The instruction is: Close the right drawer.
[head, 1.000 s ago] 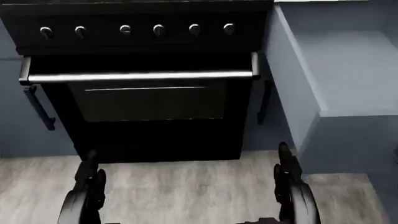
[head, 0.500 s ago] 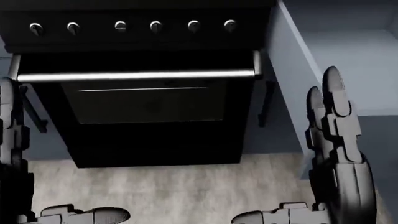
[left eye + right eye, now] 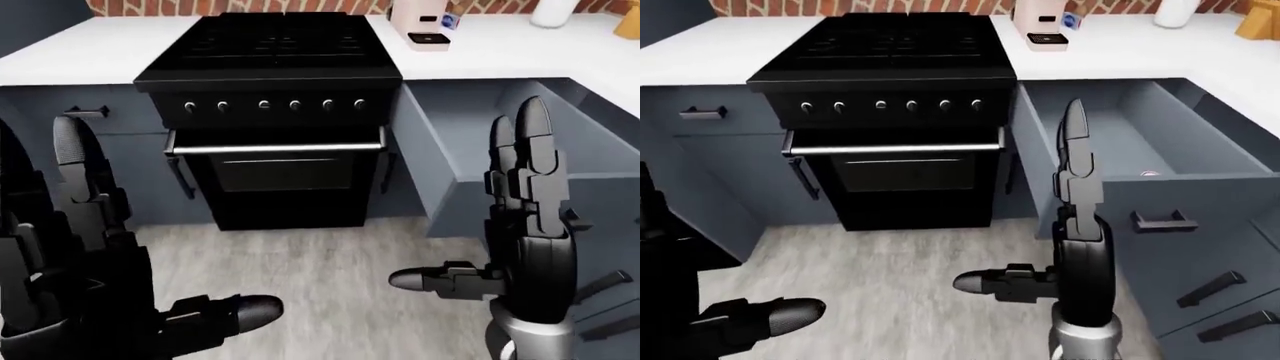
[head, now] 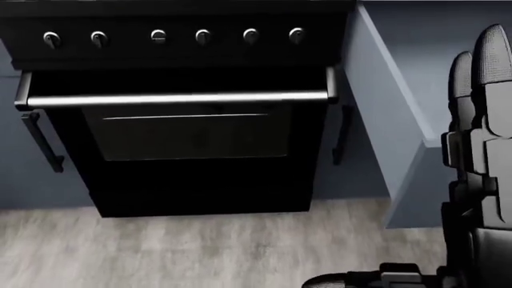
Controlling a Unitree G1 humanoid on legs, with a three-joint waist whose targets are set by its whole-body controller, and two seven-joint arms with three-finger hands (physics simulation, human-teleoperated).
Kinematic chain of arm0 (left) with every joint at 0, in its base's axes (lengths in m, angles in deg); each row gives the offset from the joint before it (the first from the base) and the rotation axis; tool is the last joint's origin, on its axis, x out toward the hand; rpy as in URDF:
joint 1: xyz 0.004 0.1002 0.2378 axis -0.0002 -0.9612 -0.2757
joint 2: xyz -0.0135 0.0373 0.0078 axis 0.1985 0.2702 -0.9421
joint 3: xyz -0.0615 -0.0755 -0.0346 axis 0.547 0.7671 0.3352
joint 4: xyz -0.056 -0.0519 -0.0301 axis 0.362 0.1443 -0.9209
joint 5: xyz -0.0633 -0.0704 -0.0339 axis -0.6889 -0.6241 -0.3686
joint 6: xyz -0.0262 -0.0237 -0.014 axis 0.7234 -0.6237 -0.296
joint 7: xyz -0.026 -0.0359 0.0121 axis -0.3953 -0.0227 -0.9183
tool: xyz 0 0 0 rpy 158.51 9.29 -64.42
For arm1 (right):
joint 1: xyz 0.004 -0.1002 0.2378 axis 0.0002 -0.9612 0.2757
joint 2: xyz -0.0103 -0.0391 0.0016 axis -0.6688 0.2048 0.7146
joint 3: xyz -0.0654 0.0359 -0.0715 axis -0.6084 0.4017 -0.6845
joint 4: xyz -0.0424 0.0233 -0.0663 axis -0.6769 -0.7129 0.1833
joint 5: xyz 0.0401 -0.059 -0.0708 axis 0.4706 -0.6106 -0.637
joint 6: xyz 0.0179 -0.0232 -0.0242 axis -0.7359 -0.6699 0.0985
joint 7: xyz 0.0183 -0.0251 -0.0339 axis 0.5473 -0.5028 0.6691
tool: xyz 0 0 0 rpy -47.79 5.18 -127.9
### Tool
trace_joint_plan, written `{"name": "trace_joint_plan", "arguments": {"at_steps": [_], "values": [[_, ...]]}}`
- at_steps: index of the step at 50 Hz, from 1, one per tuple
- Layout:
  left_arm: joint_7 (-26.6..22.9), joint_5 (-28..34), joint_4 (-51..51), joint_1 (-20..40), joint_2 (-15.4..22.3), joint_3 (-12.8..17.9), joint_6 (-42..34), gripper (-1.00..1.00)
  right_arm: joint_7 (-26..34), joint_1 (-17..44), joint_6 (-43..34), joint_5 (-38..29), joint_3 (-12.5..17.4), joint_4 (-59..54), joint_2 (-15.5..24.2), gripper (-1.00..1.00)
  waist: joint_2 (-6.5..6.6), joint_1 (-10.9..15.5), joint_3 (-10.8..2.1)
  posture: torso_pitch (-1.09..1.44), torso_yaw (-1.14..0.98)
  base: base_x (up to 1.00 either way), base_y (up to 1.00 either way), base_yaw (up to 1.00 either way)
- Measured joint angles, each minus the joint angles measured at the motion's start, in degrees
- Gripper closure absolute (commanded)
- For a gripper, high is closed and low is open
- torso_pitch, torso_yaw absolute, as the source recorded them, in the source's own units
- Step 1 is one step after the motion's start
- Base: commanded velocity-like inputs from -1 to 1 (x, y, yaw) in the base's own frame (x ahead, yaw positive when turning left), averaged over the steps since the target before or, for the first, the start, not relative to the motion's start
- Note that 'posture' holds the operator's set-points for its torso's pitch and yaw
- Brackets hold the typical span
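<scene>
The right drawer (image 3: 1140, 150) is standing pulled out at the right of the right-eye view, just beside the black stove (image 3: 885, 112); its blue-grey box is reaching down toward the centre right of the frame, and its front panel is carrying a short dark handle (image 3: 1162, 220). Something small and pale is lying inside near the front panel, too small to identify.

The right hand (image 3: 1075, 217) is rising upright in the lower middle of that view, fingers extended straight up and thumb sticking out to the left, fully spread and holding nothing. It is appearing to overlap the drawer's left wall, though whether it is touching cannot be told. The left hand (image 3: 90, 255) is filling the lower left of the left-eye view, likewise spread wide with a thumb pointing right, empty and well apart from the drawer.

The drawer is looking like a rigid cabinet box on runners, so it should be sliding straight in with steady pressure rather than needing a grip. A flat palm against the front panel, near the handle and around the panel's middle, is probably the best contact; pushing off-centre or against the side wall is likely to skew it or let the hand slip along the smooth face.

Below it, further closed drawer fronts (image 3: 1220, 300) are showing in the lower right corner.
</scene>
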Motion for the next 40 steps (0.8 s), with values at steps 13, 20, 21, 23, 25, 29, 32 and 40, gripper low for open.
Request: {"name": "trace_joint_plan", "arguments": {"at_steps": [13, 20, 21, 23, 25, 29, 32, 40], "values": [[-0.1, -0.2, -0.6, 0.2, -0.2, -0.1, -0.4, -1.00, -0.7, -0.9, 0.3, 1.2, 2.8, 1.7, -0.4, -1.00, -0.10, 0.0, -0.09, 0.00, 0.00, 0.00, 0.00, 0.00], [0.1, -0.4, -0.5, -0.5, -0.1, -0.2, -0.2, -1.00, -0.4, -2.3, 1.7, 1.0, 1.0, 1.7, -0.9, -1.00, -0.17, -0.7, 1.25, 0.00, 0.00, 0.00, 0.00, -0.44], [0.2, -0.6, -0.9, -0.8, 0.0, -0.2, 0.4, -1.00, -0.7, -2.9, 2.5, 0.7, 0.1, 1.2, -1.0, -1.00, -0.58, -1.0, 1.52, 0.00, 0.00, 0.00, 0.00, -0.85], [0.1, -0.7, -1.4, -0.9, 0.0, -0.5, 0.8, -1.00, -0.9, -3.9, 3.5, 0.1, -0.9, 0.5, -0.9, -1.00, -1.55, -1.3, 2.03, 0.00, 0.00, 0.00, 0.00, -0.85], [-0.1, -0.7, -1.5, -0.7, -0.1, -0.9, 0.4, -1.00, -1.1, -4.0, 3.7, -0.1, -0.7, 0.2, -0.7, -1.00, -1.71, -2.1, 2.30, 0.00, 0.00, 0.00, 0.00, -0.85], [-0.5, -0.4, -1.3, -0.7, -0.2, -1.5, -0.2, -1.00, -1.8, -3.9, 3.3, -0.1, 0.2, -0.4, -0.4, -1.00, -1.01, -3.0, 1.67, 0.00, 0.00, 0.00, 0.00, -0.85], [-0.3, -0.5, -0.5, -0.7, -0.2, -1.1, 0.0, -1.00, -1.9, -3.7, 3.8, -0.1, -0.4, 0.3, -0.4, -1.00, 0.81, -2.3, 2.06, 0.00, 0.00, 0.00, 0.00, -0.85], [0.1, -0.6, -1.8, -1.3, 0.0, -0.8, 1.1, -1.00, -1.6, -4.7, 4.3, -0.5, -1.6, -1.3, -0.5, -1.00, 4.86, 0.0, 2.44, 0.00, 0.00, 0.00, 0.00, -0.85]]}}
